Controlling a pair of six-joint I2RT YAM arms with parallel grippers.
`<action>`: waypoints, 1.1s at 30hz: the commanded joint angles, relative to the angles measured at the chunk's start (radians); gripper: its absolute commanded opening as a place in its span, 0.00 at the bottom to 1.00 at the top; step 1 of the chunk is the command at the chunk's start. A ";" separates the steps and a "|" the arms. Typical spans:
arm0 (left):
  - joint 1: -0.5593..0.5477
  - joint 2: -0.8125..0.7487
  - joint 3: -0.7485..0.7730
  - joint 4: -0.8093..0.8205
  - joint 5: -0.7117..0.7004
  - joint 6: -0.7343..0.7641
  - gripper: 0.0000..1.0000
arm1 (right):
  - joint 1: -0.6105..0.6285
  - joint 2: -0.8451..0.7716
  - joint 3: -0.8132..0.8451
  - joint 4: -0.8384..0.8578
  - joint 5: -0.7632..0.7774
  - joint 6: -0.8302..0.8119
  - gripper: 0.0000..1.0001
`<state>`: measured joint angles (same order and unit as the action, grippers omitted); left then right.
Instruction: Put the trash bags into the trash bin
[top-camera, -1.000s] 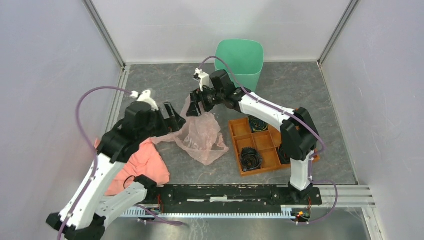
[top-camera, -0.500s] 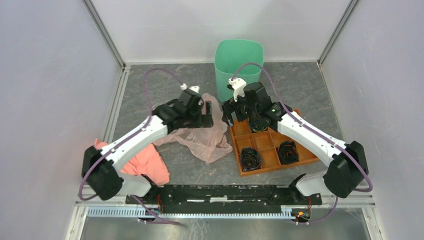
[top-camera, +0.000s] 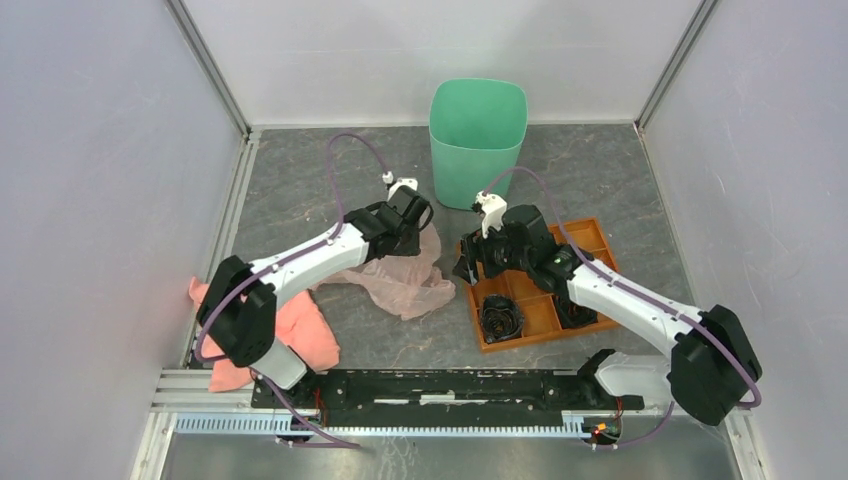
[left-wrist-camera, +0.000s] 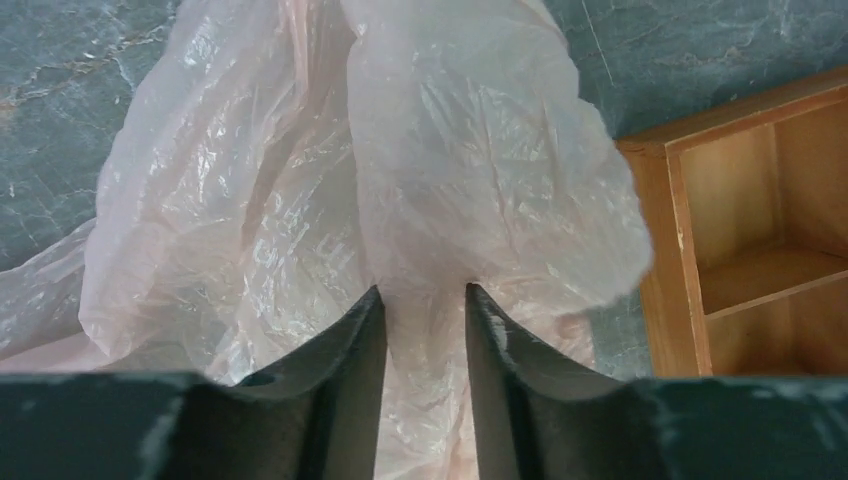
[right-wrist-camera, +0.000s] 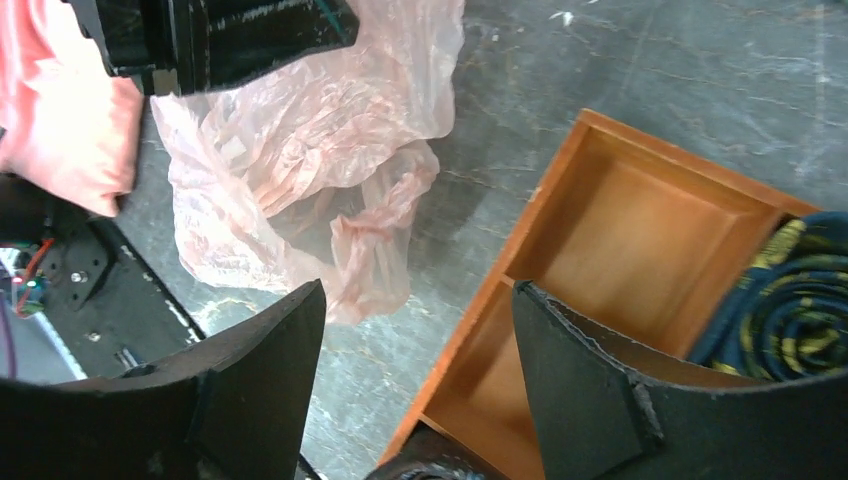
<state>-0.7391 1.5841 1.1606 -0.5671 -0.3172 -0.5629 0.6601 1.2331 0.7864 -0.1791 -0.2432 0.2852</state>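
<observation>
The trash bag (top-camera: 400, 275), thin crinkled pale pink film, lies on the grey table left of the orange tray. My left gripper (top-camera: 418, 225) is down on its far end. In the left wrist view a bunched fold of the bag (left-wrist-camera: 300, 180) fills the narrow gap of the left gripper (left-wrist-camera: 425, 290), whose fingertips press into the film. My right gripper (top-camera: 468, 262) hangs open over the tray's left rim; in its wrist view the right gripper (right-wrist-camera: 418, 290) is wide apart and empty, with the bag (right-wrist-camera: 300, 150) beyond. The mint-green trash bin (top-camera: 478, 130) stands upright at the back.
The orange compartment tray (top-camera: 590, 235) sits right of the bag, its rim (right-wrist-camera: 545, 185) under my right gripper; dark rolled items (top-camera: 500, 315) lie in its cells. A salmon-pink cloth (top-camera: 300, 330) lies at the near left. Walls enclose three sides.
The left arm stretched forward onto the bag's far end and its jaws narrowed onto the film. The right arm swung from the bag back to the tray's left edge.
</observation>
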 joint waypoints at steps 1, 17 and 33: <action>0.012 -0.155 -0.064 0.144 -0.017 -0.016 0.32 | 0.034 -0.026 -0.044 0.171 -0.017 0.089 0.75; 0.015 -0.895 -0.388 0.476 0.177 0.022 0.02 | -0.038 -0.097 0.043 0.357 -0.390 0.117 0.96; 0.015 -0.870 -0.241 0.293 0.122 -0.130 0.02 | -0.062 -0.207 0.078 0.448 -0.745 -0.196 0.98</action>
<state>-0.7258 0.6678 0.8028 -0.1802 -0.1501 -0.5953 0.5957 1.0729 0.8703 0.2295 -0.8234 0.3401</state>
